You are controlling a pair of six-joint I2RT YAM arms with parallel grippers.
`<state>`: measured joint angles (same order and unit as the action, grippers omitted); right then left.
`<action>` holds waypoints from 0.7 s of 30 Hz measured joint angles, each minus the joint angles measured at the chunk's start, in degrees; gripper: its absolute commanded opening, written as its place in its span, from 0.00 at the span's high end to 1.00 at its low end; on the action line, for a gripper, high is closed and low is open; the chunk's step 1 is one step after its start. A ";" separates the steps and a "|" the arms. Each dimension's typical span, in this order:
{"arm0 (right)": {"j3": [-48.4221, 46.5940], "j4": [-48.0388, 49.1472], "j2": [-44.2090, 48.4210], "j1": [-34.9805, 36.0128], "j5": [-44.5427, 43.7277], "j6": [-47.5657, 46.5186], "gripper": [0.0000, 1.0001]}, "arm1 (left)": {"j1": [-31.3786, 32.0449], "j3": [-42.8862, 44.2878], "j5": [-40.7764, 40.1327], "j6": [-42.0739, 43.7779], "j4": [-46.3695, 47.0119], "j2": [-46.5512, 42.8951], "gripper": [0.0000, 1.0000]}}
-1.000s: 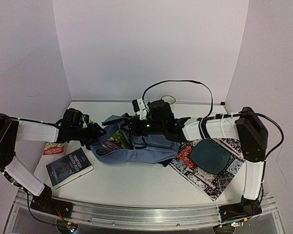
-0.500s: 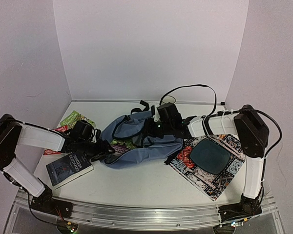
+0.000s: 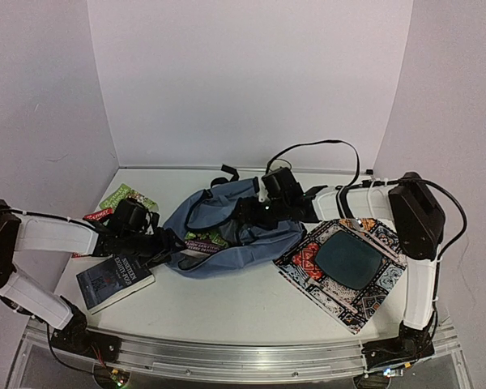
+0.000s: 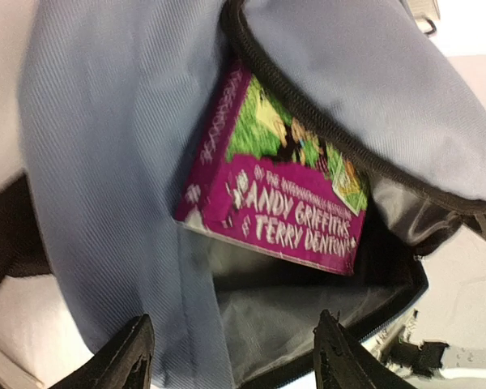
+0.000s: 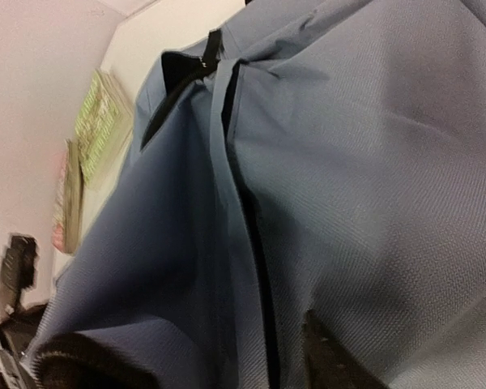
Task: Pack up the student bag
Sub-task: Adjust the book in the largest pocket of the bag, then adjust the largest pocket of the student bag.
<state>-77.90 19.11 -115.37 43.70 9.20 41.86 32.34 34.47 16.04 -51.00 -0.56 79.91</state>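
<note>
On the table (image 3: 227,300), student bag (image 3: 255,241) flatter

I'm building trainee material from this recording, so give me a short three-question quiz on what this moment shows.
1. True or false: the purple book lies completely outside the student bag.
2. What rests on the patterned mat? A) a dark dish B) a green book C) a pair of scissors.
3. Short answer: are the left fingers apart or closed?
Key: 1 false, it sits partly inside the bag's open mouth. 2 A. 3 apart, holding nothing.
</note>
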 measured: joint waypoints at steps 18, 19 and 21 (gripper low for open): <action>-19.66 -15.52 -6.69 -0.02 -2.39 -18.10 0.25 | -10.12 15.20 -6.93 12.74 -8.98 16.40 0.33; -19.75 -15.56 -6.69 -0.02 -2.35 -17.82 0.25 | -10.12 16.11 -6.68 13.43 -9.03 17.67 0.35; -20.06 -15.62 -6.69 -0.02 -1.94 -17.12 0.26 | -10.12 17.63 -6.51 14.44 -9.06 19.81 0.46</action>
<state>-97.96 3.49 -122.06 43.68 7.26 24.74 22.22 52.10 9.53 -36.56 -9.62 99.72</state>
